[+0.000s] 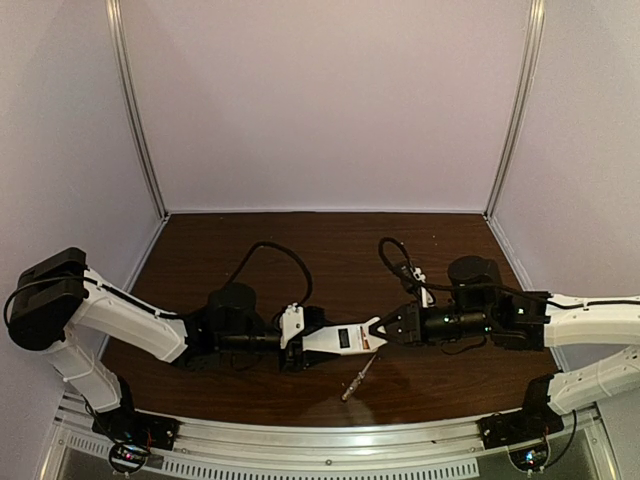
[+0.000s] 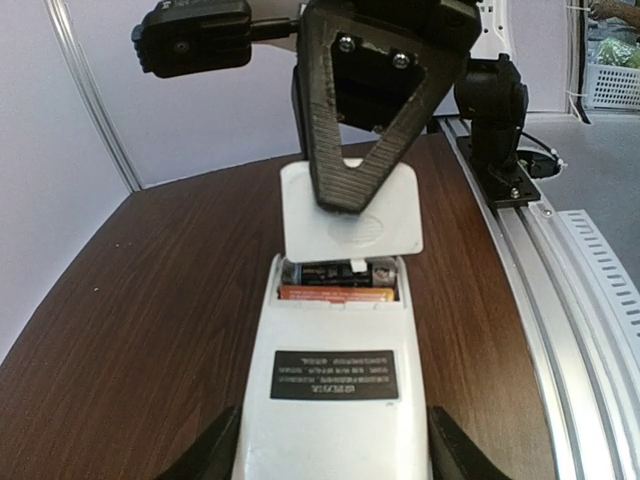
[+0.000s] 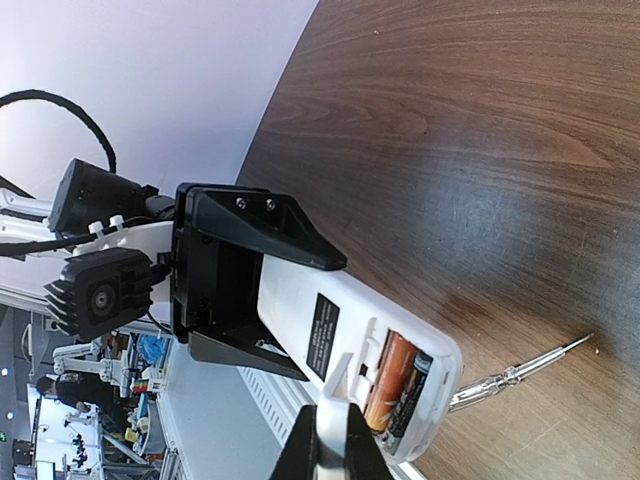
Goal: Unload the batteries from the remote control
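Left fingers (image 2: 335, 455) clamp the remote control (image 2: 335, 425) from both sides at its near end and hold it off the brown surface (image 1: 250, 250), back side up, black label showing. It sits mid-surface between the two arms, its long axis pointing at the right fingers (image 1: 384, 331).

Battery compartment at the far end is open. Two batteries (image 2: 335, 293) lie in it side by side, one orange and one dark (image 3: 408, 400), both still seated.

Right fingers are pressed together on the white square cover (image 2: 385, 215), one black finger (image 2: 350, 170) lying across its top. The cover sits just past the open end of the remote, tilted a bit, its near edge at the compartment's rim. From the right wrist it shows only as a thin white edge running up from the fingertips.

A screwdriver (image 1: 358, 380) lies on the surface just in front of the remote, apart from both arms, tip pointing toward the remote.
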